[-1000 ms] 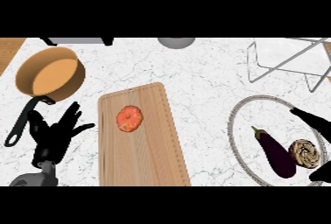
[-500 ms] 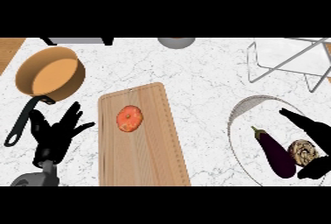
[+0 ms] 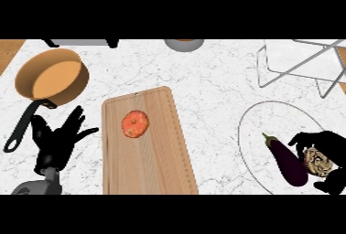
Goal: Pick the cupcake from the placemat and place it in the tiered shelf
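The cupcake (image 3: 317,161), pale with brown swirls, lies on a round white placemat (image 3: 263,123) at the lower right. My right hand (image 3: 327,141) curls round it from the right, fingers above and thumb below, partly hiding it. A dark purple eggplant (image 3: 286,159) lies on the same mat just left of the cupcake. The tiered shelf (image 3: 304,64), a white wire frame, stands at the upper right. My left hand (image 3: 57,139) rests open at the lower left, fingers up.
A wooden cutting board (image 3: 152,155) with a tomato (image 3: 134,124) lies in the middle. An orange pan (image 3: 51,80) with a black handle sits at the upper left, close above my left hand. A grey bowl (image 3: 184,44) is at the top edge.
My right hand has moved down and left over the placemat and closed its fingers round the cupcake. The left hand has stayed still.
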